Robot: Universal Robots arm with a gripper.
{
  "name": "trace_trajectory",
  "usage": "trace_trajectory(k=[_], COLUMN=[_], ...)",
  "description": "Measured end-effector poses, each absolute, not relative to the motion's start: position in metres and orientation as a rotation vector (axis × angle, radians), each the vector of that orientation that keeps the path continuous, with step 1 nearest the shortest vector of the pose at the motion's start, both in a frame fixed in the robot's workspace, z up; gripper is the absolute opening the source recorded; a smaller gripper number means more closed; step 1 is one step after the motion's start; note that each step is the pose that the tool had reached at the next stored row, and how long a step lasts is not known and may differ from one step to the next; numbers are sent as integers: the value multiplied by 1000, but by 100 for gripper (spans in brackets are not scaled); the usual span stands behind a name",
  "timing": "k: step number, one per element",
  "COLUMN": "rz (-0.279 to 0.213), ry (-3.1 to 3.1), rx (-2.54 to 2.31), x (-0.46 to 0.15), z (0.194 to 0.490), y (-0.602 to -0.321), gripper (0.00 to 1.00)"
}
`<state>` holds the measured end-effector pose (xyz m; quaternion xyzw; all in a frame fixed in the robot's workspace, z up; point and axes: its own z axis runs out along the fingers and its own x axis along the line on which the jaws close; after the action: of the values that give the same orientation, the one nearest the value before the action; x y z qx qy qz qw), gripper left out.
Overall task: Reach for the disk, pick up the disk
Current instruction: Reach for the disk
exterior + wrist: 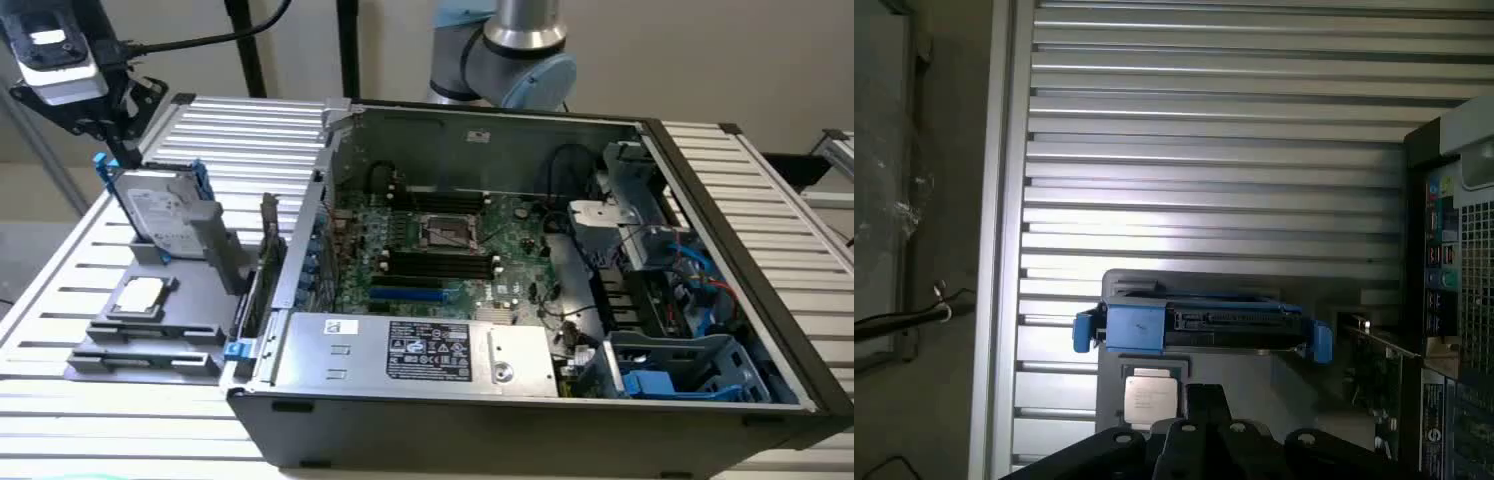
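The disk (160, 212) stands on edge in a grey holder (154, 335) at the exterior view's left, its white label facing the front and blue rails along its sides. My gripper (118, 140) hangs just above and behind the disk's top corner, apart from it. In the wrist view the disk (1204, 325) appears edge-on, with its blue frame and dark connector strip, directly beyond my gripper (1204, 420). Nothing is held.
A small square silver chip (140, 295) lies on the holder in front of the disk. The open computer case (534, 260) sits right beside the holder, with a blue drive cage (681, 370) inside. The slatted metal table (240, 130) carries everything. A black cable runs to my wrist.
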<state>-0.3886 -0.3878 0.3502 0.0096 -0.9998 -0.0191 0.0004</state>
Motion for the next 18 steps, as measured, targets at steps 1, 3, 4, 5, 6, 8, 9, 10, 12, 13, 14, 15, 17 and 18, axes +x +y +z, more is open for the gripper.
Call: trace_trajectory(k=[1, 3, 4, 5, 6, 8, 9, 10, 12, 13, 14, 15, 17, 18], rz=[-60, -60, -60, -60, -60, -60, -60, -60, -60, -60, -60, -60, -60, -60], ry=[-3140, -3140, -3140, -3140, -3140, -3140, -3140, -3140, -3140, -3140, -3140, -3140, -3140, -3140], rx=[30, 30, 30, 30, 30, 30, 30, 30, 30, 30, 30, 30, 30, 30], x=[-389, -389, -389, -389, -389, -389, -389, -389, -390, -391, -394, -396, -401, -404], z=[350, 350, 350, 350, 350, 350, 350, 350, 350, 350, 350, 350, 350, 350], y=[-388, -388, -388, -388, -388, -388, -388, -388, -387, -387, -385, -383, -377, -375], gripper=[11, 11, 11, 11, 11, 11, 11, 11, 11, 11, 11, 11, 11, 11])
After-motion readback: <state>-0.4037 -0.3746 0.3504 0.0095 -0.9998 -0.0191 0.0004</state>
